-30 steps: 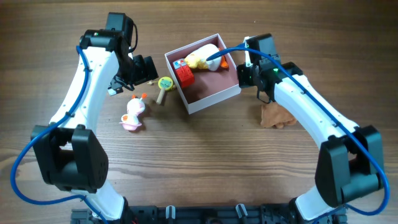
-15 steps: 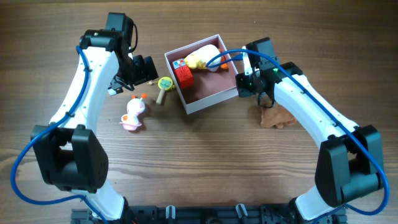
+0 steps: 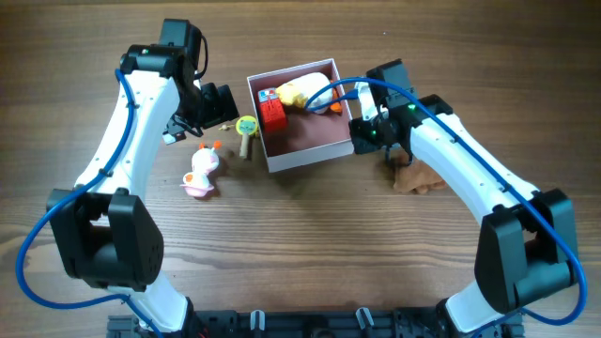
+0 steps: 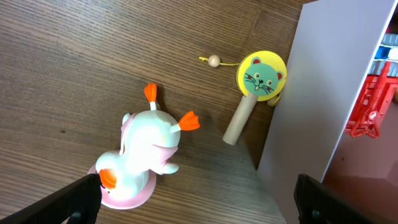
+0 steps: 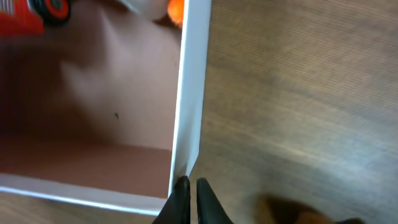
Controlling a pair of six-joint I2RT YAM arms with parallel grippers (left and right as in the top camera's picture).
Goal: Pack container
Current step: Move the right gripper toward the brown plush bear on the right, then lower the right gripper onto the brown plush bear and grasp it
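item 1, the container point(image 3: 310, 159): square shallow box, white walls, pink floor, at table point(image 3: 310, 244) centre, toward 12 o'clock. holds a red toy point(image 3: 273, 111) at its 10 o'clock corner and a yellow-and-white plush point(image 3: 305, 89) along the 12 o'clock wall. the rest of the floor is bare.

item 2, right gripper point(image 5: 189, 190): at the container's 3 o'clock wall, near the 5 o'clock corner. fingertips are drawn almost together and appear to press against the thin wall's outer side.

item 3, left gripper point(image 4: 198, 183): jaws spread wide, holding nothing. it hangs above the loose toys at the container's 9 o'clock side.

item 4, cat-face rattle point(image 4: 261, 76): on the table, its disc touching or just beside the container's 9 o'clock wall. in the left wrist view its handle runs from 1 to 7 o'clock.

item 5, pink duck point(image 4: 146, 155): lying on its side at 7 o'clock of the rattle, apart from the box.

item 6, brown cloth point(image 3: 418, 176): at 5 o'clock of the right gripper.

note: rattle and duck remain unpacked. both lie beneath the left arm, the nearer one. the jaws should probably close across the rattle handle, not along it.
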